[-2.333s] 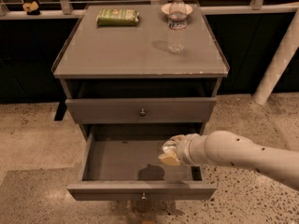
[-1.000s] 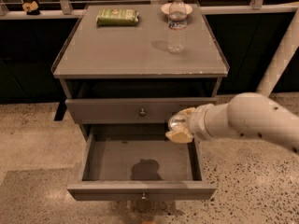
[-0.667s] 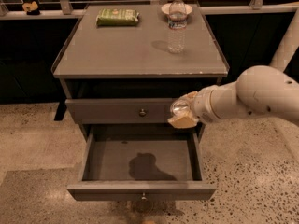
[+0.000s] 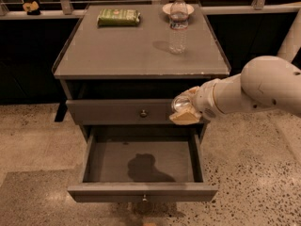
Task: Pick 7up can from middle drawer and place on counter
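One hand [image 4: 184, 111], one can [image 4: 179, 103], above drawer [image 4: 109, 165]

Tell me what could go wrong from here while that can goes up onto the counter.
1. The gripper holds the can below the edge of the counter; lifting too close could knock it against that rim.
2. The water bottle stands upright on the counter, on the arm's side; a careless placement could tip it.

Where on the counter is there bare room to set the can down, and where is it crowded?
The gripper, holding the 7up can, is just below the front right edge of the counter. The front left is bare, also the middle between the green packet and the water bottle. The right side is crowded: bottle and small dish.
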`<state>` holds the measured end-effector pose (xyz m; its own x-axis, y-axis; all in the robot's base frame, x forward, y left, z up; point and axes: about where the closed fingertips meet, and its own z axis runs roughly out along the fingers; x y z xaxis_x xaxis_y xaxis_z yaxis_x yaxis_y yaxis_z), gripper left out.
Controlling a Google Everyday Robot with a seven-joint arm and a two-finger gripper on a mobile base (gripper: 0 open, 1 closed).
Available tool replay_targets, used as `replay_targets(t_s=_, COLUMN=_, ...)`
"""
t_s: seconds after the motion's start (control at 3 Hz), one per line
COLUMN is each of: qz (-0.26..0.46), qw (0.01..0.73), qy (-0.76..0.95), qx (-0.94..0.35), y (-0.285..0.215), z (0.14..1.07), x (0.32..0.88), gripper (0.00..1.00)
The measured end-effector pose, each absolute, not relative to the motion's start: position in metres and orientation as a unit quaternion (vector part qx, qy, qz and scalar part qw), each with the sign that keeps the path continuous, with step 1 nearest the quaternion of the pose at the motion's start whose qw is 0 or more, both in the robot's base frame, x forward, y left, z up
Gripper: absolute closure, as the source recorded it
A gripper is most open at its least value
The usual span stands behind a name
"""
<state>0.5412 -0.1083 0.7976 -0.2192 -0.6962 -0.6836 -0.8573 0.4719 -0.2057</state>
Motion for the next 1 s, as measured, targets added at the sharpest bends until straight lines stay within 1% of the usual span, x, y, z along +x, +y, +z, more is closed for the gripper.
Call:
replay_targets(t_s=0.67, qz=0.063, qw=0.356, qy=0.756, qx=-0.546, y=-0.118, z=0.884, x=0.569, gripper=1.0)
replay_targets(t_s=1.0, qz=0.074, qw=0.337, qy=0.75, qx=-0.564, y=-0.125, z=0.909, x=0.594, gripper=1.0)
